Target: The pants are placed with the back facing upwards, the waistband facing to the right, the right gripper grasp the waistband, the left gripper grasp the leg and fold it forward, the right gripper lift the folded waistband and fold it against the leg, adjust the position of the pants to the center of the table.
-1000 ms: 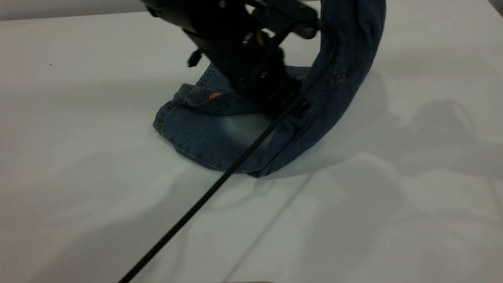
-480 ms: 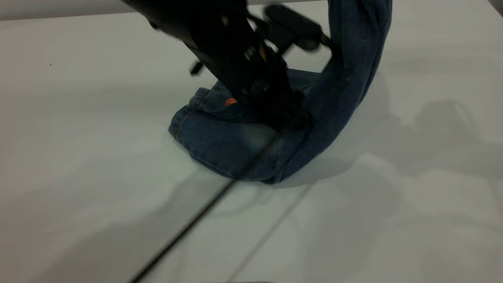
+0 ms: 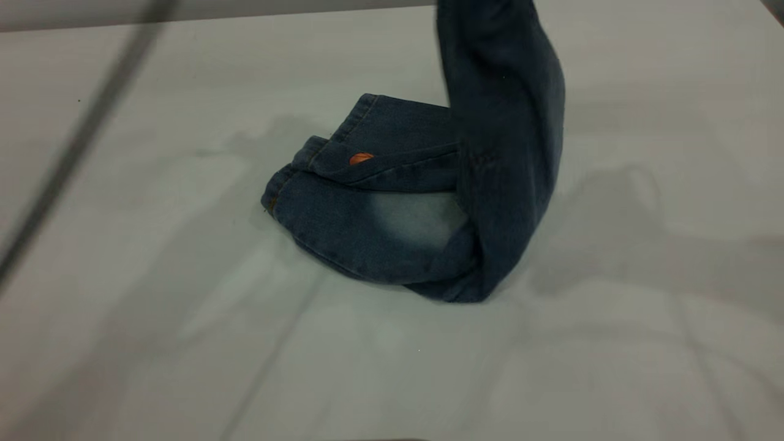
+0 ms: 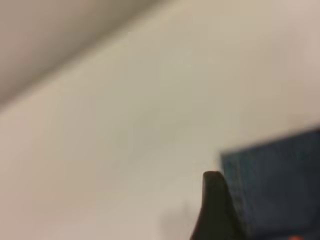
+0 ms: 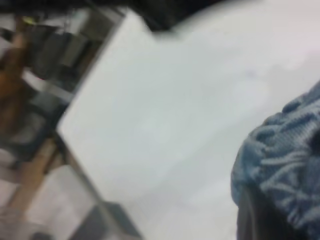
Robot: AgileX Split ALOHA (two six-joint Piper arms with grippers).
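While blue denim pants [image 3: 392,208] hang by puckered waistband [image 5: 285,150] off white table [image 3: 122,275], you cannot tell the left pincer's state; the right is nearly closed on the fabric.

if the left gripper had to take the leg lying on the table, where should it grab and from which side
Probably at the hem end of the leg, where the cuffs stack into a thick edge at the exterior view's left. Come in from that open left side, low over the table: the rest of the pants rises steeply at the right, its top out of view, blocking that approach.
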